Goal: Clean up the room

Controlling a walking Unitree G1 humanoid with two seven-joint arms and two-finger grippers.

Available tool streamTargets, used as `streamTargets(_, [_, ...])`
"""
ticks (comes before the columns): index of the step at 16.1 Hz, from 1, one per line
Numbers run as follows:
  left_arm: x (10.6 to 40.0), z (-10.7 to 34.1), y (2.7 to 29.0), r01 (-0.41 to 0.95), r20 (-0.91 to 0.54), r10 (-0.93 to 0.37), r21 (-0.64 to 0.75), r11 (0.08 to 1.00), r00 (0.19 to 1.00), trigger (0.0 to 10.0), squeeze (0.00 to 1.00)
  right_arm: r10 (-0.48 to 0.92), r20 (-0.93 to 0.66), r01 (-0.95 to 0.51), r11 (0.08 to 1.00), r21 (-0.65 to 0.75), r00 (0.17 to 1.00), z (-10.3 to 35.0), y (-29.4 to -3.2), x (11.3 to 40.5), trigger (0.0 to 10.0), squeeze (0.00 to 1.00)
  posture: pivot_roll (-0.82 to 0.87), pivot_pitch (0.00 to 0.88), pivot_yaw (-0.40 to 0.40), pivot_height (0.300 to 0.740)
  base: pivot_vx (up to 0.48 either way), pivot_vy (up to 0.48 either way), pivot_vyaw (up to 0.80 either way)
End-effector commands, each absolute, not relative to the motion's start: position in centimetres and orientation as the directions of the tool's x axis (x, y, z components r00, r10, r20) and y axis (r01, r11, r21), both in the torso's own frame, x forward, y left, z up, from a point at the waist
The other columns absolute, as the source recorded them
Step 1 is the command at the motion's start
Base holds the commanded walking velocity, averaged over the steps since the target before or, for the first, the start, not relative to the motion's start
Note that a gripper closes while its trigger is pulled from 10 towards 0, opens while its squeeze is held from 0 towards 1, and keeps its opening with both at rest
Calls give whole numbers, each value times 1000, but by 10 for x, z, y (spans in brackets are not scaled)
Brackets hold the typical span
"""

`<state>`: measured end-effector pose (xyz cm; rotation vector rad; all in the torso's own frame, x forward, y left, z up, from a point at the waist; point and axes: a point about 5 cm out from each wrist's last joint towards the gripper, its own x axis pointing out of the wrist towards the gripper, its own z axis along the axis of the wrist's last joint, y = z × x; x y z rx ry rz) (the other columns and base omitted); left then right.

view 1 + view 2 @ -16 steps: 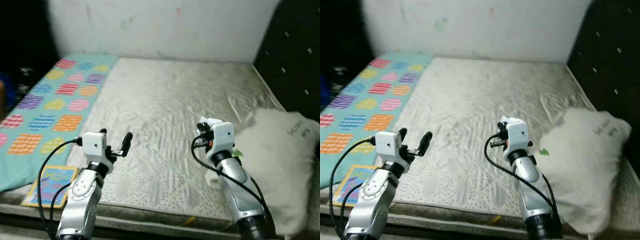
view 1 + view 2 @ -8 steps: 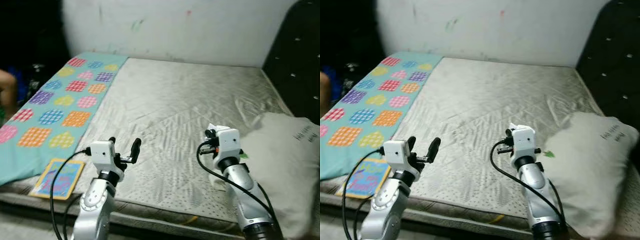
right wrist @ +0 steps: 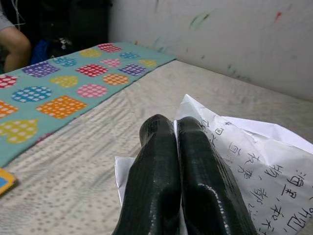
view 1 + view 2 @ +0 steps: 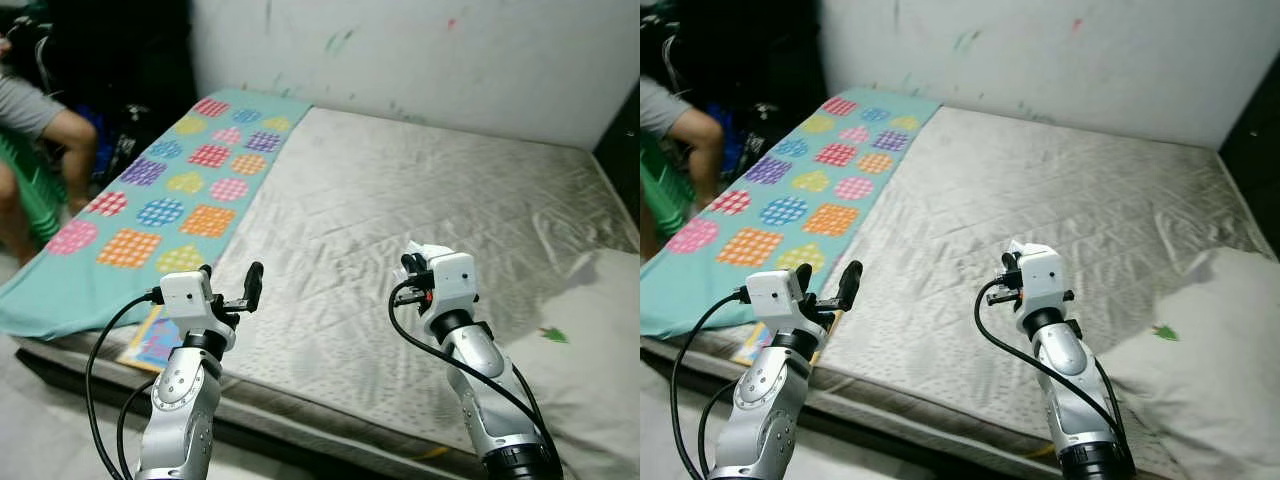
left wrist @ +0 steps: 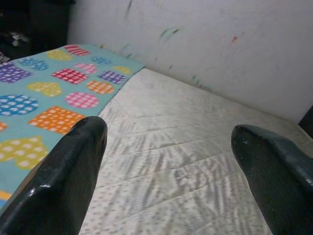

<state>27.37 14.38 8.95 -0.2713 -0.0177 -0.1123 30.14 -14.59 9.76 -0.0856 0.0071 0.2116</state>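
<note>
The robot stood at the side of the bed [image 4: 420, 220], both arms raised over the bare mattress. Its right tool [image 3: 178, 147] had its two black fingers pressed together on a crumpled sheet of paper [image 3: 244, 152] with writing on it. In the eye views the paper [image 4: 418, 250] showed as a white scrap at the tip of that tool [image 4: 410, 268], held above the middle of the mattress and clear of it. The left tool [image 4: 232, 282] hovered over the near edge of the bed with its fingers [image 5: 73, 176] well apart and nothing between them.

Over the last second the view had swung to the left. The pillow [image 4: 590, 340], which had sat plainly beside the right arm, had slid to the right edge of the frame, and more of the teal mat [image 4: 165, 205] with its coloured patches had come in, along with a person [image 4: 40, 120] seated beyond the bed's left side. The two arms kept much the same pose throughout, and the paper stayed pinched in the right tool the whole time. I took it that the robot was turning away with the paper to carry it off, likely to a bin I could not see.

A flat colourful book [image 4: 152, 340] lay at the near left edge of the bed, just beside the left arm, and looked like one more thing left to tidy.
</note>
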Motion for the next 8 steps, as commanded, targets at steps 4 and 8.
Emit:
streamTargets(4, [275, 88, 139, 111, 20, -110, -284, 952, 994, 10000, 0, 210, -28, -212, 973, -93, 977, 97, -150, 301, 10000, 0, 19, 43, -10, 740, 0, 480, -303])
streamTargets(8, [276, 88, 138, 107, 21, -105, -291, 951, 994, 10000, 0, 221, -28, -222, 970, -97, 975, 98, -147, 302, 10000, 0, 19, 42, -10, 740, 0, 480, 0])
